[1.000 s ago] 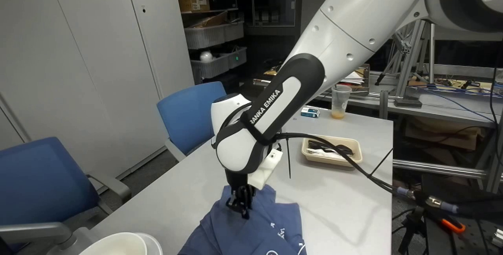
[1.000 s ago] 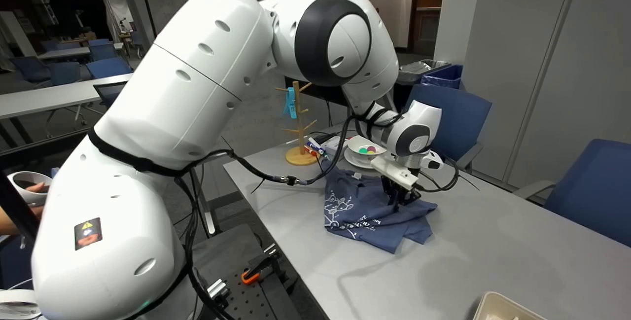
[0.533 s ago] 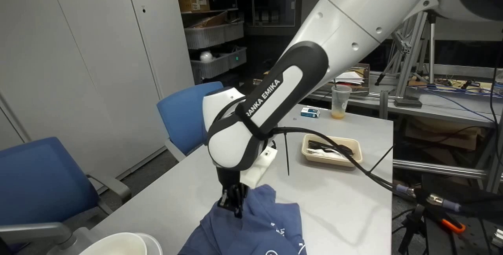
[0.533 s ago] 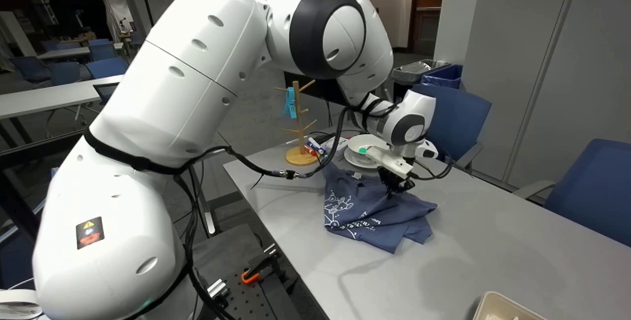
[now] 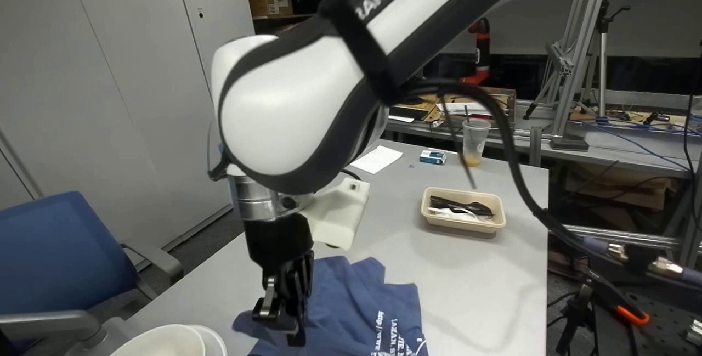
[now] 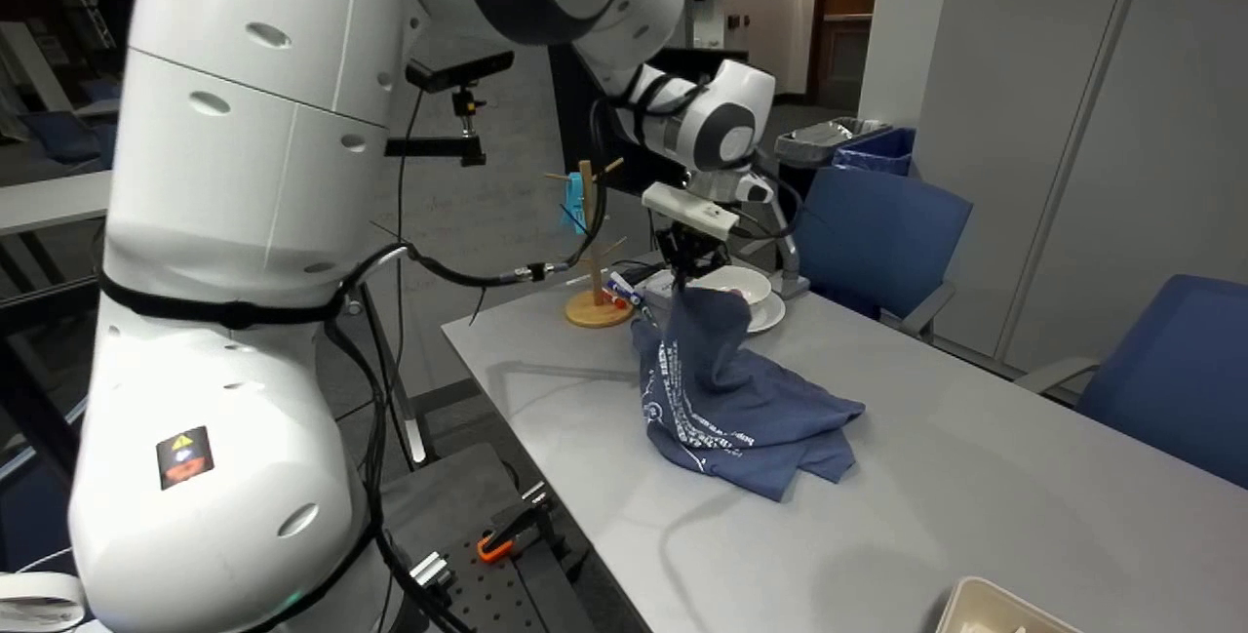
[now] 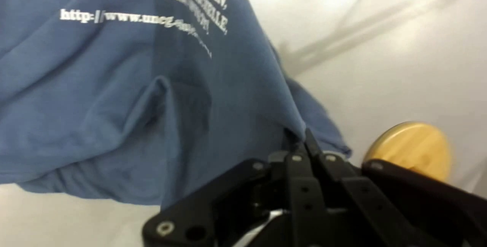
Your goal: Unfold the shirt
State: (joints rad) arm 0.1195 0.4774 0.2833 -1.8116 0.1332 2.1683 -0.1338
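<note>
Evidently, a pinch of the blue printed T-shirt (image 6: 746,409) is gripped in the closed jaws and held up near the wooden mug tree (image 6: 597,309). From the jaws, most of the T-shirt is draped down and away from the mug tree onto the surface (image 6: 975,496), in creases; a smaller part is seen on the mug tree's side. The fold is thus judged best opened by a pull toward the mug tree, with some dragging possible.
</note>
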